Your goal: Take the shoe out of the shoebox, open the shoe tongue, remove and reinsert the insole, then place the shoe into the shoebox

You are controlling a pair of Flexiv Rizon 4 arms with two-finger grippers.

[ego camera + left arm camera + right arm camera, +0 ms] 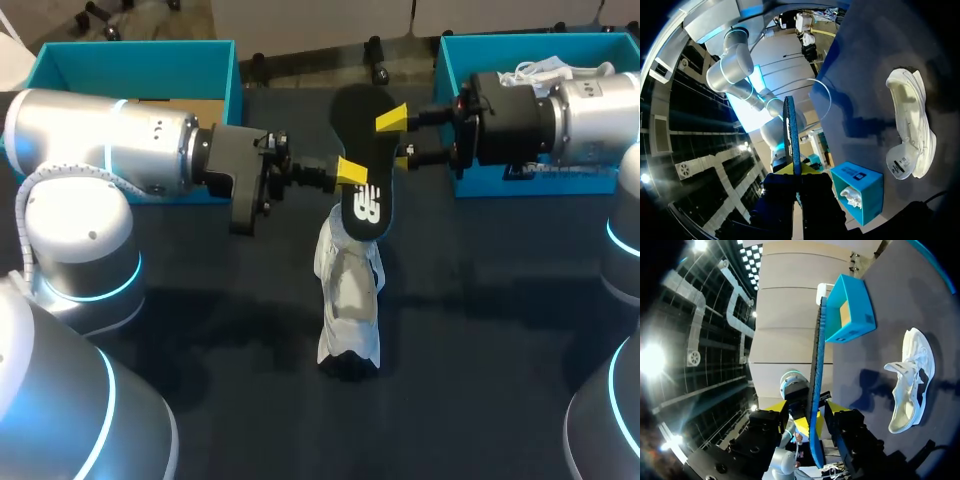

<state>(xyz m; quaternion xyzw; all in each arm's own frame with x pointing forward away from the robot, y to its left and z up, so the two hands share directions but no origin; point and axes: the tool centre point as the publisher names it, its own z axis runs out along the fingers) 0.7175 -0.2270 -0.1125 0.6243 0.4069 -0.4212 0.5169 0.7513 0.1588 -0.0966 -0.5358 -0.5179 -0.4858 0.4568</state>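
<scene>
1. The left gripper point(350, 172) is clamped on the black insole point(358, 135) and holds it in the air over the middle of the table point(500, 330). In the left wrist view its tips pinch the thin edge from both sides.
2. The right gripper point(400, 138) comes in from the opposite side. Its fingers stand apart, with the insole's edge between them, and the right wrist view shows gaps on both sides, so it looks open rather than gripping.
3. The white shoe point(350, 295) lies on the table directly below the insole, between the table's centre and its near edge. It is out of both teal shoeboxes, one at the far-left corner point(135, 48) and one at the far-right corner point(530, 40).
4. The shoe's long axis runs from far edge to near edge, roughly in line with the insole's. The insole's lower end hangs well above the shoe's far end.
5. Reinsertion likely calls for a downward slide along that shared axis. The left arm carries the insole, and the right is equally near, about to grip the insole too.
</scene>
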